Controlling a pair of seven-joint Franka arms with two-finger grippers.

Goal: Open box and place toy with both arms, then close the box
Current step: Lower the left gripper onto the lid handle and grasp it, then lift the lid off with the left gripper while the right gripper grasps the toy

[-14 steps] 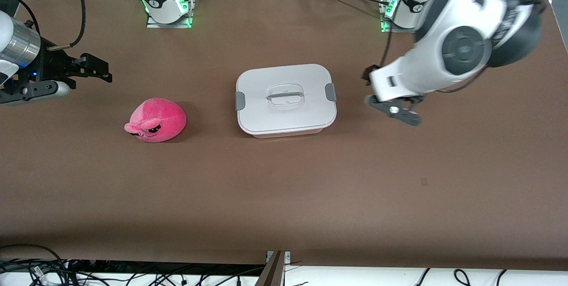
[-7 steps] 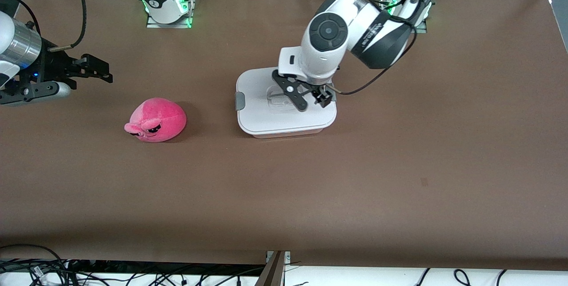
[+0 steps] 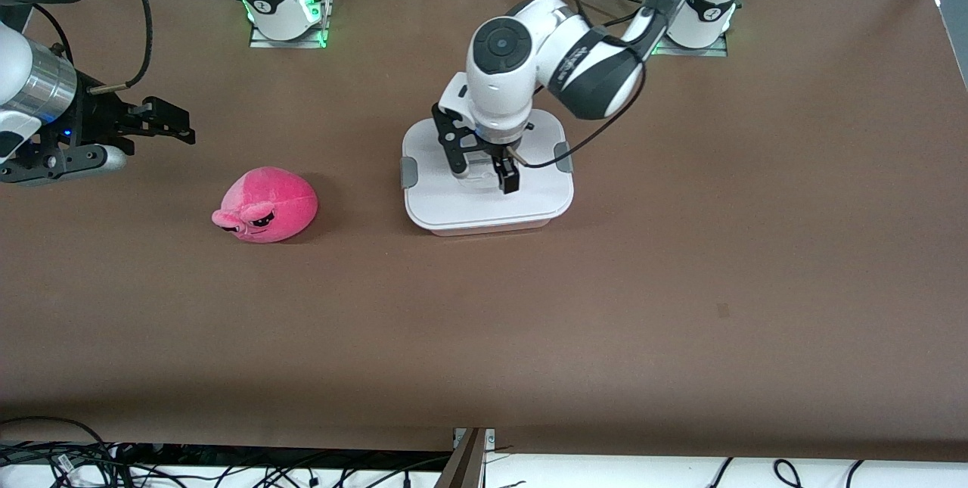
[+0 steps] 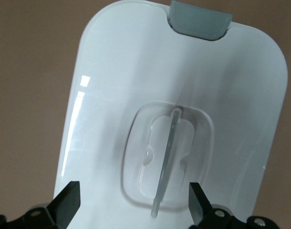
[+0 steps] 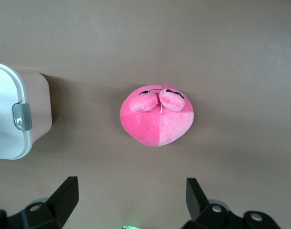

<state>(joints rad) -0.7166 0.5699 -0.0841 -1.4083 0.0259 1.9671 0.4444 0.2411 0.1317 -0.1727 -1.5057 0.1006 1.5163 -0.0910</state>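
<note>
1. Front view shows the brown table taking up nearly the whole scene, with both arm bases standing along its farthest edge.
2. Left arm reaches from its base to the middle of the table and bends down over the box.
3. Right arm waits at its own end of the table, raised above the bare top.
4. The box sits at the middle of the table with its white lid on; the translucent pink tub shows beneath the lid in the right wrist view.
5. The toy, a bright pink plush with a grumpy face, lies on the table beside the box, toward the right arm's end and well apart from it; its face turns toward the front camera.
6. Left claw hangs just above the lid's centre, fingers spread and holding nothing; in the left wrist view the two fingertips stand either side of the recess.
7. Right claw hangs with fingers spread wide and empty; the right wrist view looks down on the toy between them.
8. Two grey clips sit at the lid's short ends, both lying flat against it.
9. The clear recessed handle lies flat in the lid's centre, untouched.
</note>
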